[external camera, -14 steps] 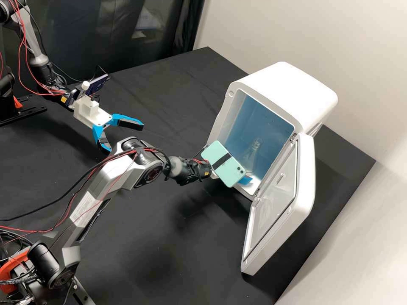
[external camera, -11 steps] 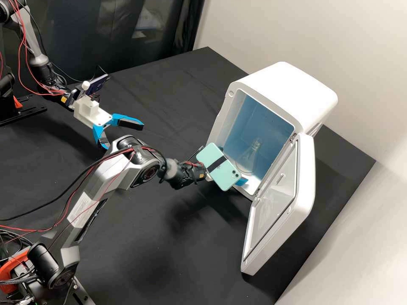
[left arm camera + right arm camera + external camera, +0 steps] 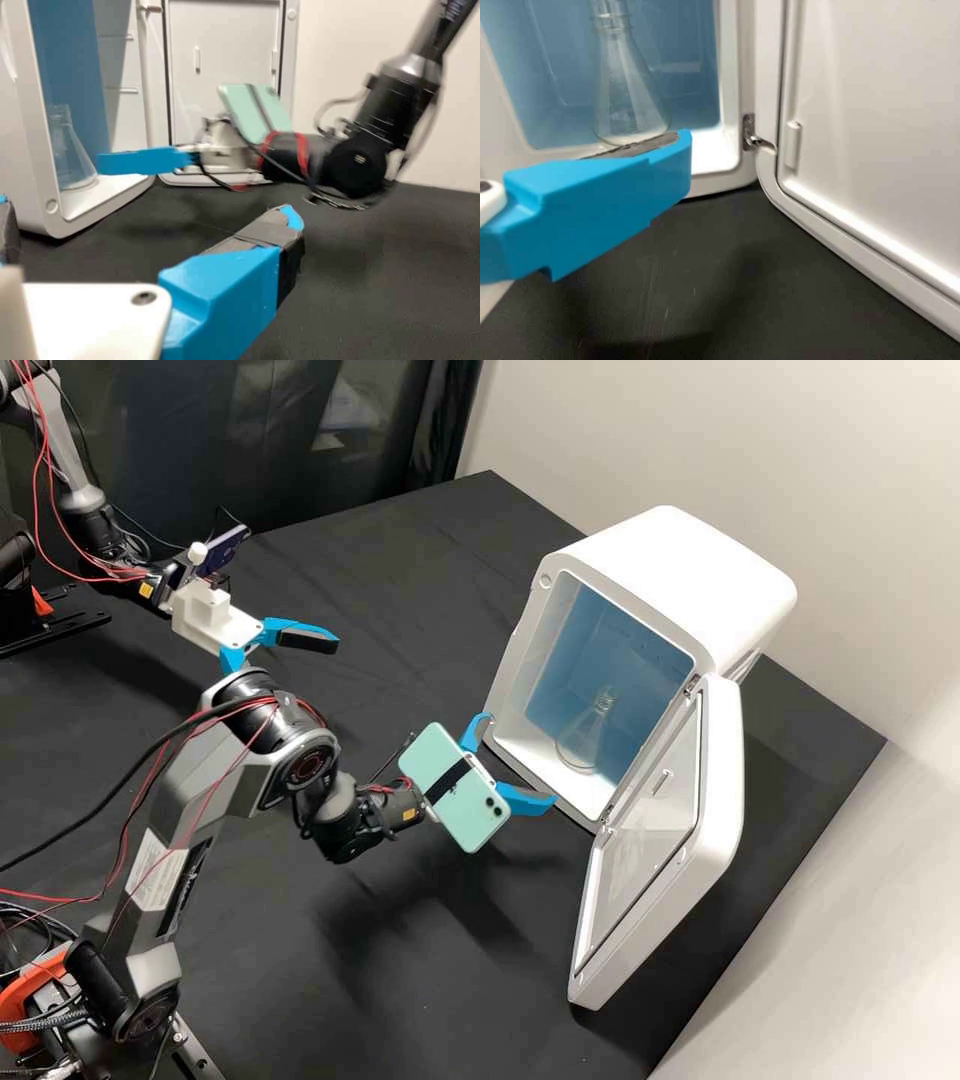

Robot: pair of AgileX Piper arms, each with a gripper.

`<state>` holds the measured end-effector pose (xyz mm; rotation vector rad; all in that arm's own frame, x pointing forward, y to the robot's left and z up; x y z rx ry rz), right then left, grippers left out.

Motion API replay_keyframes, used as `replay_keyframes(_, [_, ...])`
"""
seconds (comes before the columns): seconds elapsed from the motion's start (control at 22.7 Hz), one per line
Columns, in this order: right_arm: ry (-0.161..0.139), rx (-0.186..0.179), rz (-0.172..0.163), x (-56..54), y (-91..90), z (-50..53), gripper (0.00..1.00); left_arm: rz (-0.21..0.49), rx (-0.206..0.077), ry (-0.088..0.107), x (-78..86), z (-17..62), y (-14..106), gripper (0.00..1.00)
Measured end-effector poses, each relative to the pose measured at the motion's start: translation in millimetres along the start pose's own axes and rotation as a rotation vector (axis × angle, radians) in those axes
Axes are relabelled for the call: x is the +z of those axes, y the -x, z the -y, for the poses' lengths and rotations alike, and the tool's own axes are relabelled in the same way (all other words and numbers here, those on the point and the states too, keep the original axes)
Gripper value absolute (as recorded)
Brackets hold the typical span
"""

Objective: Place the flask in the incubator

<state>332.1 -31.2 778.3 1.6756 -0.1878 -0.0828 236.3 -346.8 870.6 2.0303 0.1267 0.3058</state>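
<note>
Just outside the open front of the white box-shaped plastic incubator (image 3: 680, 570), the right gripper (image 3: 516, 758) hangs with blue fingers (image 3: 522, 798) spread wide, holding nothing. Beyond it the clear conical glass flask (image 3: 585, 735) stands upright on the white chamber floor. Farther back over the black bench (image 3: 400, 960), the left gripper (image 3: 285, 652) is likewise spread and empty.

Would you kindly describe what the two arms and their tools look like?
Both arms are dark grey, with rounded joints and loose red and black cables. The right arm bears a white label, and a mint-green phone is strapped at its wrist with a black band. The left tool and the right tool each have a white body and two bright blue fingers with dark pads.
</note>
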Motion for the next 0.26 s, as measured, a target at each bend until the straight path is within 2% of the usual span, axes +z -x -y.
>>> replay_keyframes(0.04, [-0.027, 0.003, 0.009, 2.0, 8.6, -4.2, 1.00, -0.002, 0.002, 0.009, 0.2, -0.4, 1.1, 1.00])
replay_keyframes(0.13, [-0.048, 0.013, 0.019, 3.1, 17.7, -10.7, 1.00, -0.003, 0.003, 0.017, 0.4, -0.4, 2.2, 1.00])
replay_keyframes(0.26, [-0.057, 0.023, 0.024, 4.1, 29.5, -16.0, 1.00, 0.000, 0.011, 0.015, 1.3, -2.1, 3.4, 1.00])
